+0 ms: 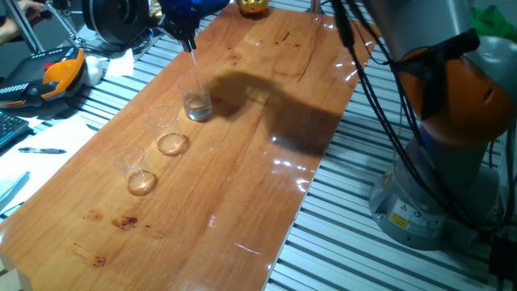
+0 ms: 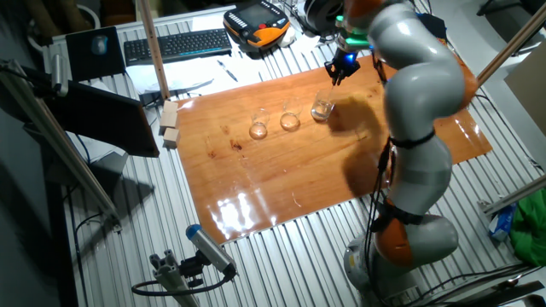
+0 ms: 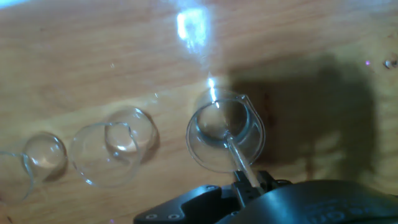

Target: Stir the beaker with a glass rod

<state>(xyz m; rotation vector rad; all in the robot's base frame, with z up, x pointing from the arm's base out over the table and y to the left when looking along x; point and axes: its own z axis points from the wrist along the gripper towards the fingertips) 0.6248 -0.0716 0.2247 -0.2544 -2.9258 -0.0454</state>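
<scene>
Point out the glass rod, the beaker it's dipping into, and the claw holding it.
glass rod [image 3: 239, 157]: hand view, mid-shaft above the beaker's mouth.
beaker [image 1: 198, 107]: one fixed view, silvery bottom, end of the row.
claw [image 1: 187, 37]: one fixed view, dark fingertips pinching the rod's top.

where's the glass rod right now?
Held in the gripper, the glass rod reaches down into the beaker, which stands at the end of the three-beaker row.

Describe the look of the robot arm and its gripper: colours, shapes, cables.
The arm is built of rounded silver-grey segments with orange bands at the joints. Black cables hang loose beside it. Near the wrist, a green-lit ring and a blue part sit above the small dark gripper, which looks black in the hand view.
</scene>
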